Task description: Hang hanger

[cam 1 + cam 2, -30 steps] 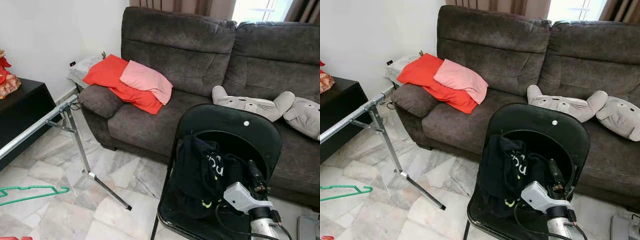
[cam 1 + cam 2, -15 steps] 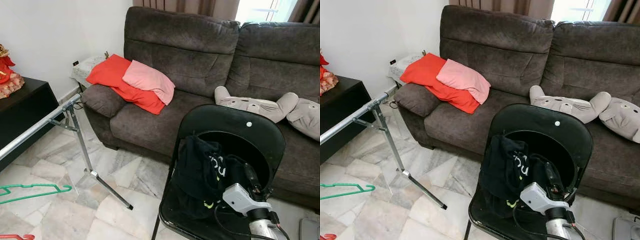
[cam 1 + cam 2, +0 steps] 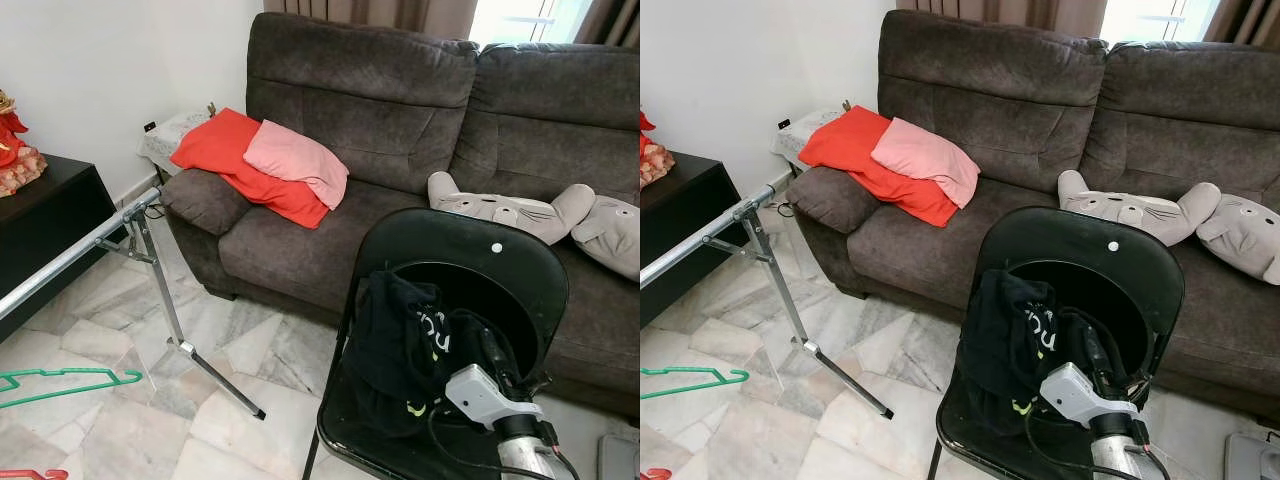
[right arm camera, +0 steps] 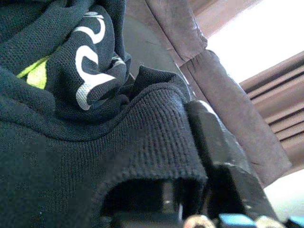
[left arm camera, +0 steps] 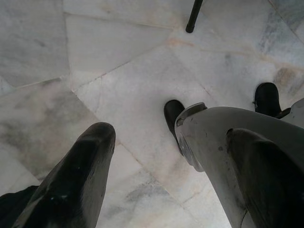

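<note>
Your right gripper (image 3: 497, 352) is clamped on the black shirt (image 3: 400, 350) on the chair (image 3: 470, 255); the green hanger (image 3: 62, 385) is well apart, up off the floor.

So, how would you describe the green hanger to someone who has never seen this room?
Start at the dark sofa and look down to the marble floor in front of its red-cushion end, past the slanted metal rack. The green hanger is nearer than that, up off the floor. It is thin and green, unlike the red hanger whose tip shows beside it.
</note>
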